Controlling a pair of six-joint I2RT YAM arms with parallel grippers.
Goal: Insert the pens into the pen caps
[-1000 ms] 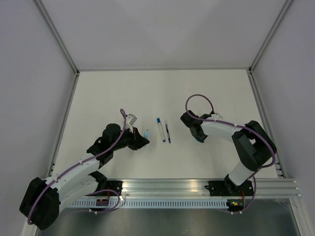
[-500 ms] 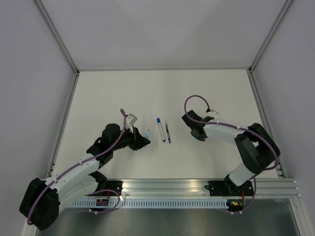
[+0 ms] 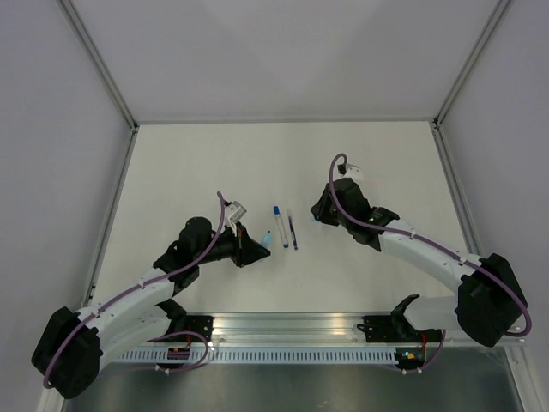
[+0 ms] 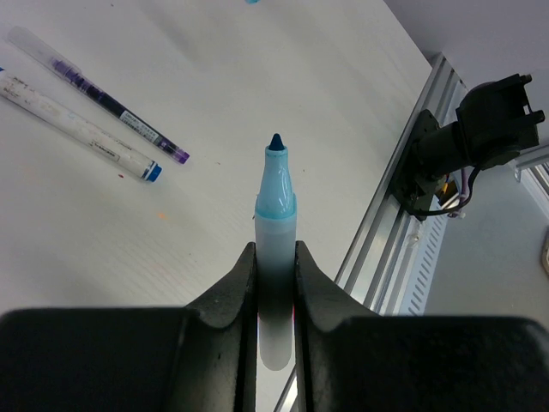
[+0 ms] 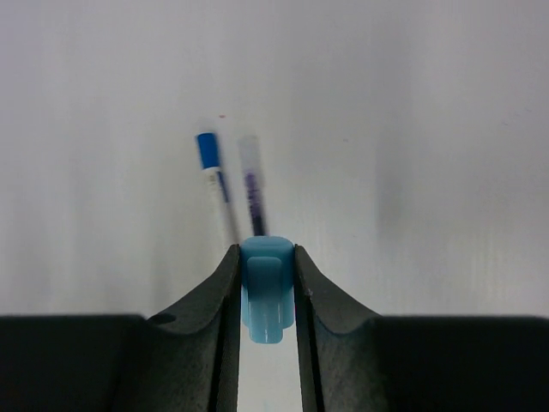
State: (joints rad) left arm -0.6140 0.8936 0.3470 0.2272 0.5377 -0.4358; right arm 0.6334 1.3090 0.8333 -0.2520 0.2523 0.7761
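1. Pinching a light-blue marker (image 4: 275, 215) by its barrel, the left gripper (image 4: 274, 251) points the bare tip forward above the table (image 4: 257, 77).
2. The right gripper (image 5: 267, 251) is clamped on the light-blue cap (image 5: 266, 292).
3. Between the arms, a white pen (image 3: 280, 225) and a dark pen (image 3: 292, 233) lie side by side.
4. Likely step: mating tip and cap. Next calls for lining both on one axis, then pushing together.

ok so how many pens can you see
3: a light blue marker in the left gripper, plus a white pen and a dark pen lying side by side on the table.
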